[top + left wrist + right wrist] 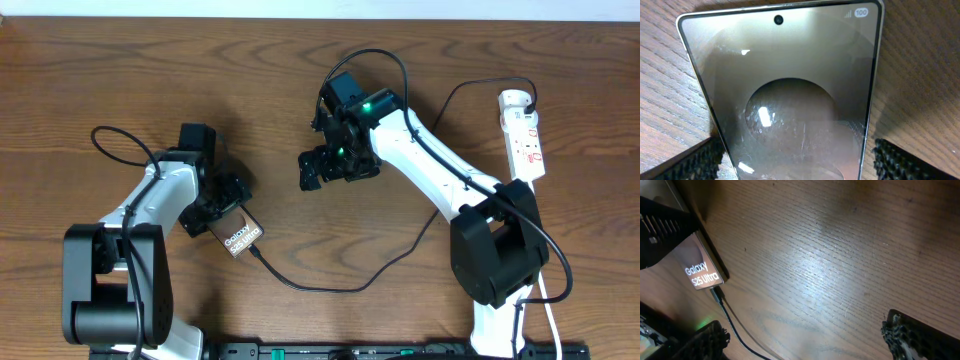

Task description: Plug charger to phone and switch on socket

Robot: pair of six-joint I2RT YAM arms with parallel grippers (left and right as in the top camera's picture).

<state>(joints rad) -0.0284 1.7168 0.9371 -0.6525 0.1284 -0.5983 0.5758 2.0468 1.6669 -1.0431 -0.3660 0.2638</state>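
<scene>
Both pincers released: left pincer straddles phone on counter, charger looks seated at its end. We lift left straight up, no nudging; then right pincer presses socket switch.

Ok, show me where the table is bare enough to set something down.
Bare table lies in the back left corner and in the middle, between the phone and the right tool. Crowded: around the phone under the left tool, along the charger loop, and by the socket.
</scene>
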